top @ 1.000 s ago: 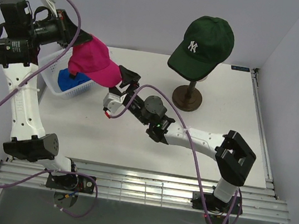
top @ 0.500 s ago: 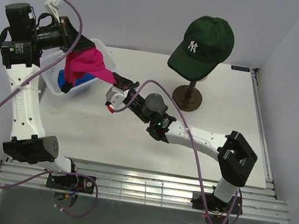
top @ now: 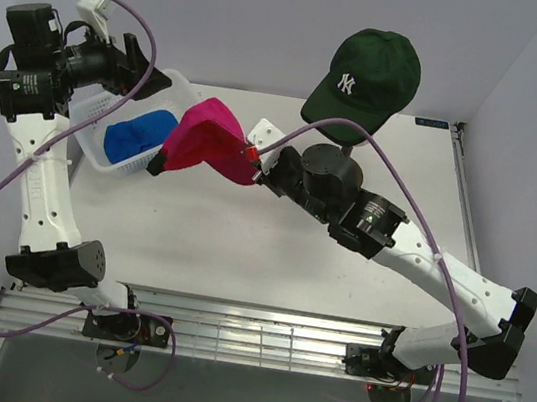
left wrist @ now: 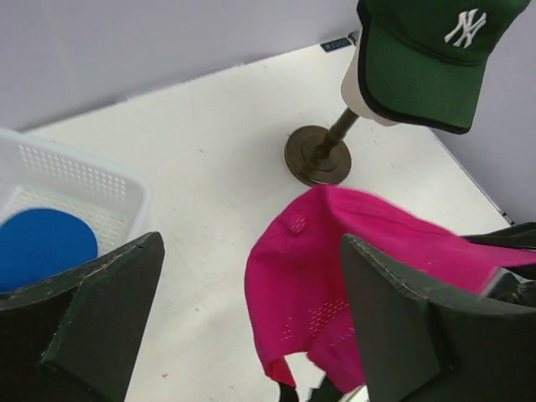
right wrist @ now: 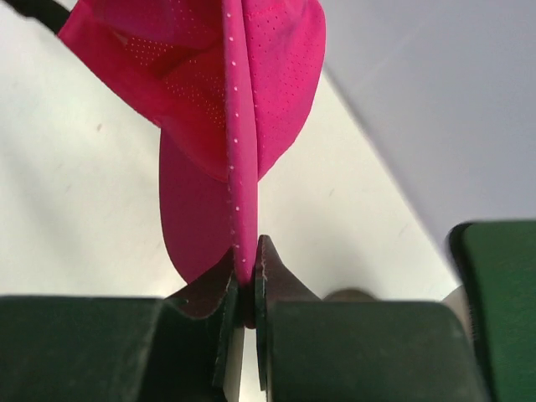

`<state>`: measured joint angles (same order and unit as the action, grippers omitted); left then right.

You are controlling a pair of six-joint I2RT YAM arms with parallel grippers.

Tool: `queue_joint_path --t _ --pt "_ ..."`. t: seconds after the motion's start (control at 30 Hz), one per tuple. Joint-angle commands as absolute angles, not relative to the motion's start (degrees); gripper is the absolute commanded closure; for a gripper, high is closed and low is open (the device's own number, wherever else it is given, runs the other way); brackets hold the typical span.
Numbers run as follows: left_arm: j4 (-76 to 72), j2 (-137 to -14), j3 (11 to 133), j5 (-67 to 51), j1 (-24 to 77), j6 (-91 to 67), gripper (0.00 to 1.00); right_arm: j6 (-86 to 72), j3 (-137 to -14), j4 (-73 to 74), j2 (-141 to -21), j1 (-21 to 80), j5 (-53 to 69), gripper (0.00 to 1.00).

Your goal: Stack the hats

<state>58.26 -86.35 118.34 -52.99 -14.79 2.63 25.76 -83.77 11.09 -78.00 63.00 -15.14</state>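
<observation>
The magenta hat (top: pixel 207 136) hangs in the air just right of the basket, and my right gripper (top: pixel 253 155) is shut on its brim. In the right wrist view the brim (right wrist: pixel 239 167) is pinched edge-on between the closed right gripper (right wrist: pixel 249 251). My left gripper (top: pixel 142 66) stands open above the basket, empty. From its wrist, the magenta hat (left wrist: pixel 335 276) shows below and beyond the spread left gripper (left wrist: pixel 251 243). The dark green NY hat (top: pixel 369 69) sits on the mannequin head (left wrist: pixel 360 84). A blue hat (top: pixel 137 133) lies in the basket.
The white mesh basket (top: pixel 180 82) stands at the table's left rear, with the blue hat (left wrist: pixel 42 247) inside it. The mannequin's dark round stand (left wrist: pixel 318 155) is at the back right, partly covered by my right arm in the top view.
My left gripper has opened and let go of the magenta hat. My right gripper has shut on its brim and carried it right, away from the basket.
</observation>
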Motion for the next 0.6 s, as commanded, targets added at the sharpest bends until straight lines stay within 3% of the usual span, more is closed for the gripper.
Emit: queue_joint_path --t 0.0,0.03,0.13,0.3,0.33,0.37,0.4,0.5,0.57 --pt "57.92 -84.2 123.84 -54.66 -14.77 6.93 0.06 10.32 -89.1 36.75 -81.02 62.67 -16.43 0.92" --pt "58.44 -83.85 122.88 -55.8 -14.77 9.21 0.12 8.28 -93.21 40.48 -83.65 62.49 -16.78 0.92" --pt "61.16 -81.04 114.64 -55.29 -14.77 14.83 0.47 1.09 -99.21 52.01 -88.05 61.18 -16.97 0.92" --pt "63.01 -74.72 91.99 -56.34 -13.71 28.19 0.51 -3.42 -99.32 51.16 -89.12 59.77 -10.11 0.92" --pt "63.28 -74.36 90.37 -56.34 -13.45 29.08 0.73 -4.04 -99.23 49.33 -89.03 59.59 -9.32 0.92" --pt "63.72 -74.27 89.13 -56.77 -13.01 29.87 0.87 -5.44 -99.14 48.61 -89.03 59.15 -8.36 0.92" --pt "64.5 -73.92 87.99 -57.65 -12.83 31.45 0.95 -6.15 -99.14 47.82 -89.12 57.85 -5.83 0.92" --pt "65.56 -73.48 83.86 -62.48 -9.24 32.0 0.97 -10.19 -98.35 44.05 -89.56 55.91 -3.52 0.92" --pt "63.82 -72.43 79.91 -62.67 -2.68 30.6 0.89 -12.29 -98.0 40.19 -89.56 55.64 -1.68 0.92"
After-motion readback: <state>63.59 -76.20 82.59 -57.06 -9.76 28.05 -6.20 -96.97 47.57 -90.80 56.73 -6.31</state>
